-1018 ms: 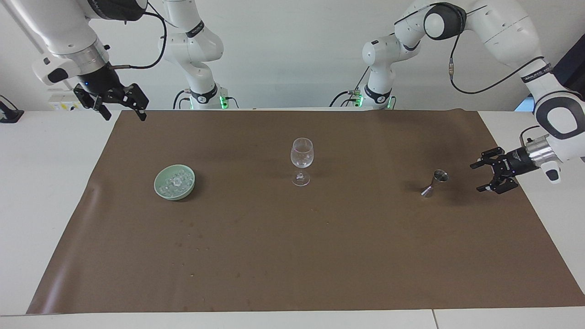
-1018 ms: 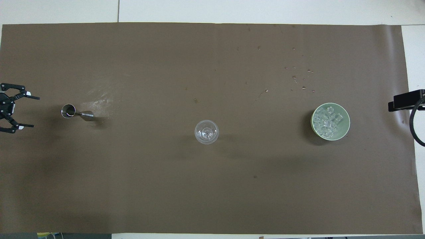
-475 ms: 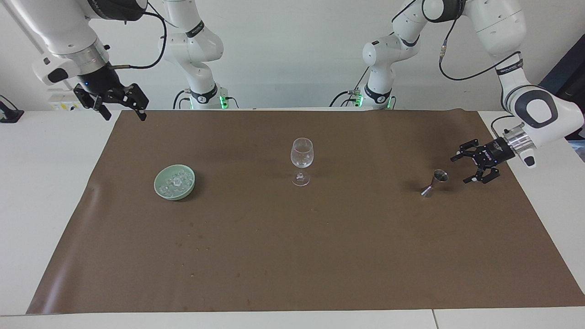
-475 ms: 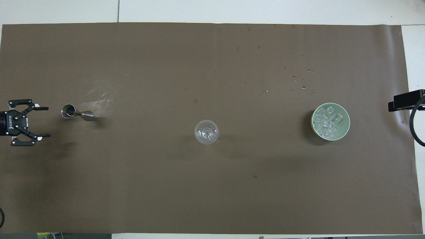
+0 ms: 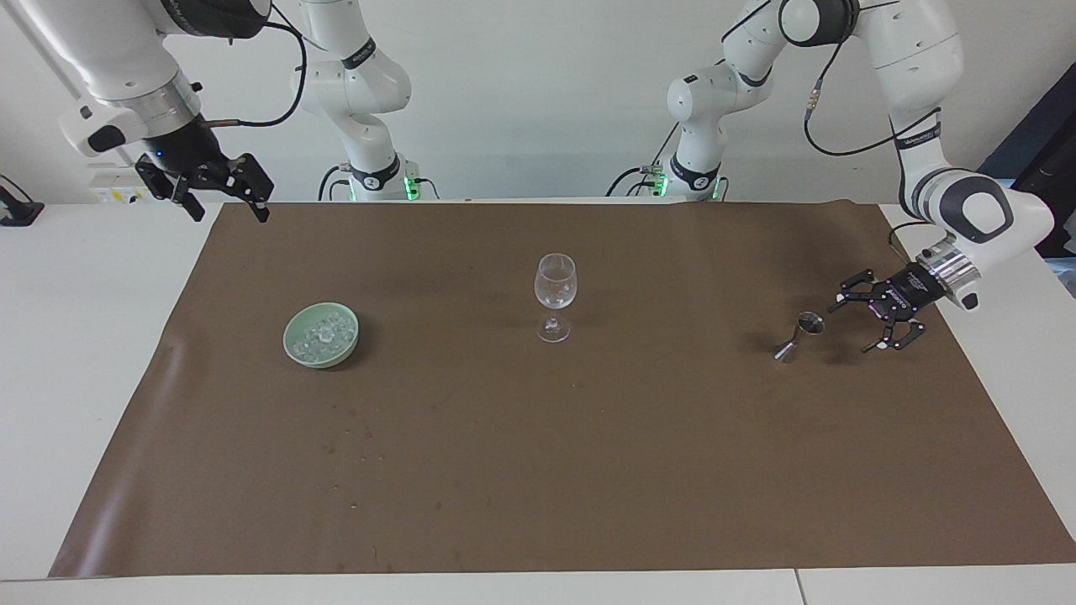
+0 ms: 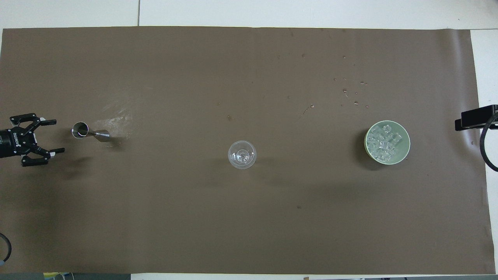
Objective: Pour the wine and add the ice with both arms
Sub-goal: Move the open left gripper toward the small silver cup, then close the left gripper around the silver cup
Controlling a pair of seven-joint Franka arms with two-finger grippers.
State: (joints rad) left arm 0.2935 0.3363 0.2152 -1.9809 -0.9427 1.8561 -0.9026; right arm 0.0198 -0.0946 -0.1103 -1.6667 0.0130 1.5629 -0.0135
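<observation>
The left gripper (image 5: 856,323) hangs low over the brown mat (image 5: 538,470) at the left arm's end of the table, its jaws spread wide and empty, pointing toward the steel jigger (image 5: 799,335). The jigger stands upright just beside those jaws, toward the table's middle from them, so its long axis is vertical and a level, sideways closure should meet its narrow waist. The left arm is by far the nearer one to it. The empty wine glass (image 5: 555,296) stands at the mat's middle, well apart from the jigger. The ice (image 5: 323,333) lies heaped in a green bowl (image 5: 293,349) toward the right arm's end. The right gripper (image 5: 225,204) waits raised over the middle of that end of the mat, jaws open, holding nothing.
</observation>
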